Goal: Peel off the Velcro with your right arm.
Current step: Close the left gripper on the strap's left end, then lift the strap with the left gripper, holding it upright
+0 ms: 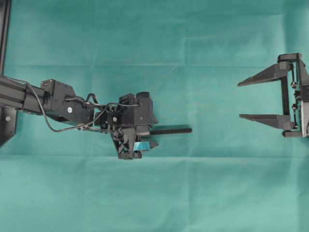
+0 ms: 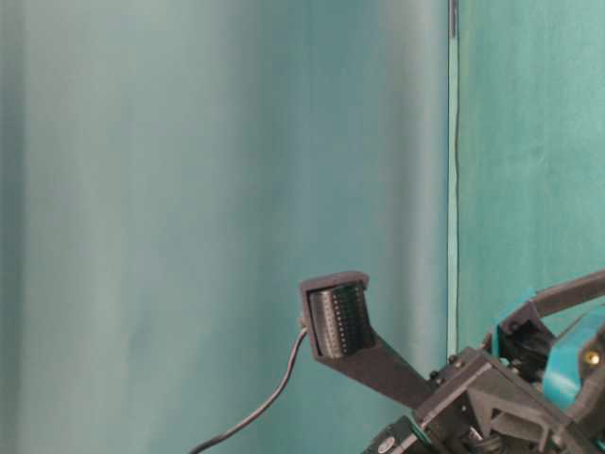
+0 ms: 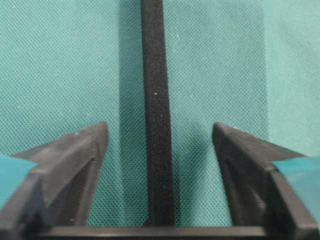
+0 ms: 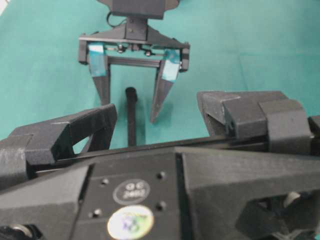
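Jaws of your left gripper [image 3: 159,145] straddle the Velcro [image 3: 157,125] with gaps on both sides, so pinning comes first; your right gripper [image 1: 248,99] waits wide, well apart from its free end.

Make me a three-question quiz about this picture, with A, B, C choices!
1. Where is the Velcro?
A. between the left gripper's fingers
B. in the right gripper
C. off the cloth

2. What colour is the cloth?
A. red
B. teal
C. white

3. How is the right gripper?
A. shut on the Velcro
B. shut on nothing
C. open, holding nothing

Answers:
1 A, the left wrist view shows the strip lying between both fingers.
2 B, teal fills the overhead view.
3 C, its fingers stand wide apart, far from the strip.
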`<state>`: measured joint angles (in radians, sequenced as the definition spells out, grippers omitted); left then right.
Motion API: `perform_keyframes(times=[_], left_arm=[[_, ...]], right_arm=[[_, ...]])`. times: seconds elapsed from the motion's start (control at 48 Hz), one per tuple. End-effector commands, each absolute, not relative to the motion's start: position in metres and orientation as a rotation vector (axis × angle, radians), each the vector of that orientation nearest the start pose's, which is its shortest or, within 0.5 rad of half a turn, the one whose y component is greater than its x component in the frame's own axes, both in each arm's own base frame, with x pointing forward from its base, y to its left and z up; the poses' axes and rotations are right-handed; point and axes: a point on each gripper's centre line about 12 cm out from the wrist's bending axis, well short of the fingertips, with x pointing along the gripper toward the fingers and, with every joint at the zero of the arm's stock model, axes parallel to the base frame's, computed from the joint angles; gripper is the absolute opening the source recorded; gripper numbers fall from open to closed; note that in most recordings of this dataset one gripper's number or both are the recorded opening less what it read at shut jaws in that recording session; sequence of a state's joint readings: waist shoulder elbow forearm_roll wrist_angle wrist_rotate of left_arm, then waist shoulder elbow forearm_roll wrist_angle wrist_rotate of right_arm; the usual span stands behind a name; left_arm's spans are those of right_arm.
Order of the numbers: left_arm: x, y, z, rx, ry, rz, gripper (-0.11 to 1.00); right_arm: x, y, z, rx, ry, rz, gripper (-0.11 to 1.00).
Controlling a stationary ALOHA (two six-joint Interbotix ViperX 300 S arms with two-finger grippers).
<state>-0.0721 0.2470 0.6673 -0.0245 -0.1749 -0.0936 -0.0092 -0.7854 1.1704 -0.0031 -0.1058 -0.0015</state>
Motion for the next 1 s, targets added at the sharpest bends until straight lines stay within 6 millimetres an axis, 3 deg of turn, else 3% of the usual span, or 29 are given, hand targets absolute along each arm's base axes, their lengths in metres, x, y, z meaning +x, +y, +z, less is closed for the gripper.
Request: perform_keyframes(times=[0.0,0.187,0.291,0.52,0.978], left_arm=[[0.403,-0.027,0.094,-0.09,0.719,-0.017,0.71],[0.401,-0.027,0.091,-0.09,0.746,-0.015,0.27],[0.401,-0.027,0.092,-0.089,0.746,-0.016,0.11],[0.402,-0.027,0.111,-0.091,0.706,-0.018,0.11],[0.379,-0.025,0.193,-0.091,0.521,-0.034,0.11]], right_arm=[[0.225,-0.002,0.242,-0.005,0.262,-0.008,0.9],[0.225,-0.002,0.242,-0.005,0.264,-0.008,0.9],[0.225,-0.002,0.242,-0.003,0.265,-0.008,0.9],[0.226,-0.002,0.246,-0.005,0.253,-0.008,0.9],[0.231,-0.001,0.286,-0.11,0.146,0.005,0.9]])
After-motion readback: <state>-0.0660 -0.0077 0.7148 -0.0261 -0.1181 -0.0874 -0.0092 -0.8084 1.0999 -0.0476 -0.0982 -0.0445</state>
